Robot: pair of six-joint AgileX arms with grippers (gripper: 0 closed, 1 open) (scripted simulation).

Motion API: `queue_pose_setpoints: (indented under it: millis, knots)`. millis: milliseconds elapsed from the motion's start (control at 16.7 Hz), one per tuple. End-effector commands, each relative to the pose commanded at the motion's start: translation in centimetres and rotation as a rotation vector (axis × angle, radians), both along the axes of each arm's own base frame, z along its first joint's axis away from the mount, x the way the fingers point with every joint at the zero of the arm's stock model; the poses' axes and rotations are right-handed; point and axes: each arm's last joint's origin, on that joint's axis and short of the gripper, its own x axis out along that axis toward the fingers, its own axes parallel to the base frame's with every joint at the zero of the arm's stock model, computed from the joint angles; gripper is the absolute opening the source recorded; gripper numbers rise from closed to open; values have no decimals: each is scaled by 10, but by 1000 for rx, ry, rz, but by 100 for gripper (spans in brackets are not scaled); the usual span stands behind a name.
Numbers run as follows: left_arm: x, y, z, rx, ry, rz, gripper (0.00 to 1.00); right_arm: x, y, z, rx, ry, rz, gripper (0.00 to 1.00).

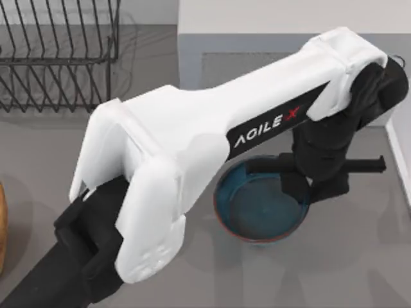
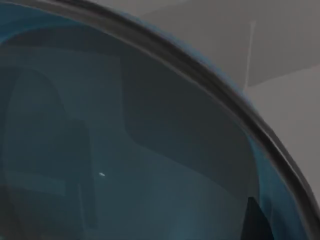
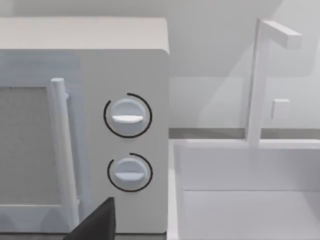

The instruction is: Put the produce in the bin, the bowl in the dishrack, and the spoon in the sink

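Observation:
The teal-blue bowl [image 1: 257, 215] with its reddish-brown edge stands on the grey counter right of centre. My left arm reaches across from the lower left, and its black left gripper [image 1: 313, 185] hangs over the bowl's far right rim. The left wrist view looks closely into the bowl's dark blue inside [image 2: 125, 150], its rim [image 2: 210, 85] curving across. The black wire dishrack [image 1: 58, 58] stands at the back left. The white sink [image 3: 240, 200] with its faucet [image 3: 257, 80] is beside the microwave. A dark part of my right gripper [image 3: 95, 222] is at that view's edge. The produce, spoon and bin are out of view.
A white microwave [image 3: 85, 125] with two knobs stands at the back, its top [image 1: 270, 16] behind the bowl. The sink's white rim [image 1: 401, 151] runs along the right edge. A tan object [image 1: 2, 224] lies at the left edge.

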Motion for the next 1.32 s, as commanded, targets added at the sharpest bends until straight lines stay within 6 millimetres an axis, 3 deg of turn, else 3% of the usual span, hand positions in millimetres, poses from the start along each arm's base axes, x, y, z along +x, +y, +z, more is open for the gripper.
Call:
queue_pose_setpoints:
  millis: [420,960,1140,1320]
  knots:
    - [-3,8,53,-4,-3,5,0,0,0,0,0,0,0,100]
    - [-4,14,67,-13,-10,7,0,0,0,0,0,0,0,100]
    - [6,30,99,-98,-70,26,0,0,0,0,0,0,0,100]
    - [20,68,156,-242,-193,52,0,0,0,0,0,0,0,100]
